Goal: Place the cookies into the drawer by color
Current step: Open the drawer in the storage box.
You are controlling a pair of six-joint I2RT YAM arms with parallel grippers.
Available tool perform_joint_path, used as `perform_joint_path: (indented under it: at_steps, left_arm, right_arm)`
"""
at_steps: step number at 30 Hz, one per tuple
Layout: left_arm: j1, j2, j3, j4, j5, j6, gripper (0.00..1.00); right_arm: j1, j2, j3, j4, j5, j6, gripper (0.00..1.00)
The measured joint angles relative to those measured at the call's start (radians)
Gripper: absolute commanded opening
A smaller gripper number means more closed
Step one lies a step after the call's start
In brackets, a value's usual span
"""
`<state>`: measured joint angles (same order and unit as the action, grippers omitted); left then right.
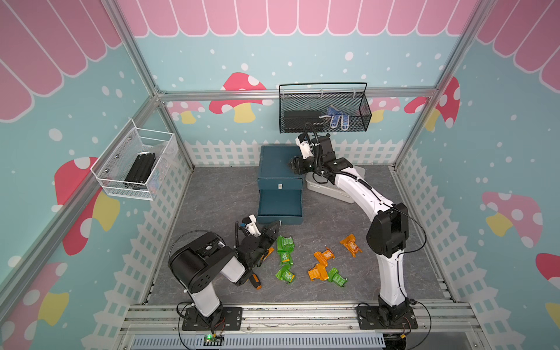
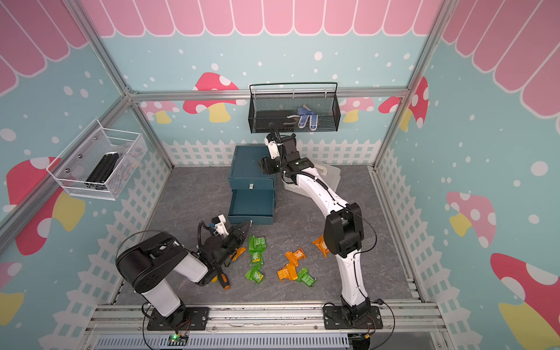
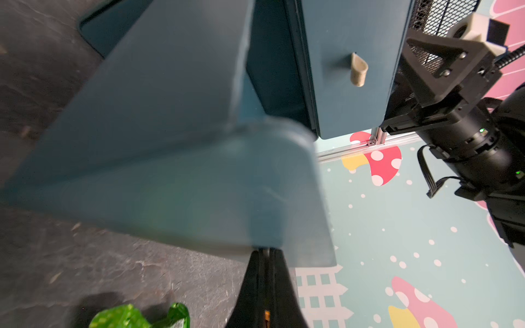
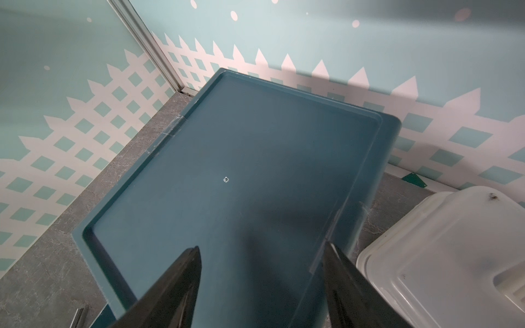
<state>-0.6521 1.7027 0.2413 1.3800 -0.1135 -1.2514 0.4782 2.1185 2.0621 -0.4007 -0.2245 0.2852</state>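
The teal drawer cabinet (image 1: pixel 278 160) stands at the back middle in both top views. One drawer (image 1: pixel 280 203) below the top one is pulled out, and its inside looks empty. My left gripper (image 1: pixel 277 225) is shut on that drawer's pale tab handle, its tips against the drawer front (image 3: pixel 199 198). My right gripper (image 4: pixel 261 250) is open over the cabinet top (image 4: pixel 227 170), one finger at its right edge. Green cookies (image 1: pixel 285 245) and orange cookies (image 1: pixel 325 256) lie loose on the floor in front; one green cookie (image 3: pixel 136 316) shows by the left gripper.
A pale grey plastic case (image 1: pixel 339 194) lies right of the cabinet, under my right arm. A screwdriver (image 1: pixel 255 280) lies by my left arm. A black mesh basket (image 1: pixel 324 109) hangs on the back wall, a white one (image 1: pixel 136 163) on the left wall.
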Motion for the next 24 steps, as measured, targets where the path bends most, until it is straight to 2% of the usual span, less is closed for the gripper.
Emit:
perform_joint_path:
  at_steps: [3,5,8,12,14,16,24]
  left_arm:
    - [-0.006,-0.026,-0.011,-0.006,0.006,0.002,0.00]
    - [-0.005,-0.019,-0.010,-0.003,0.014,-0.001,0.14]
    - [-0.005,-0.002,-0.010,-0.006,0.023,-0.001,0.21]
    - [0.004,-0.003,-0.010,-0.005,0.037,0.003,0.57]
    - [0.008,-0.009,-0.010,-0.005,0.041,0.007,0.71]
    - [0.010,-0.013,-0.010,-0.003,0.046,0.007,0.76]
    - [0.027,-0.049,-0.010,-0.053,0.096,0.032,0.85]
  right_arm:
    - [0.000,0.000,0.000,0.000,0.000,0.000,0.70]
    - [0.000,0.000,0.000,0.000,0.000,0.000,0.71]
    - [0.000,0.000,0.000,0.000,0.000,0.000,0.70]
    - [0.000,0.000,0.000,-0.001,-0.002,0.000,0.71]
    - [0.000,0.000,0.000,-0.001,-0.002,0.000,0.71]
    - [0.000,0.000,0.002,-0.003,-0.002,0.000,0.72]
    - [0.000,0.000,0.025,-0.048,-0.013,0.001,0.73]
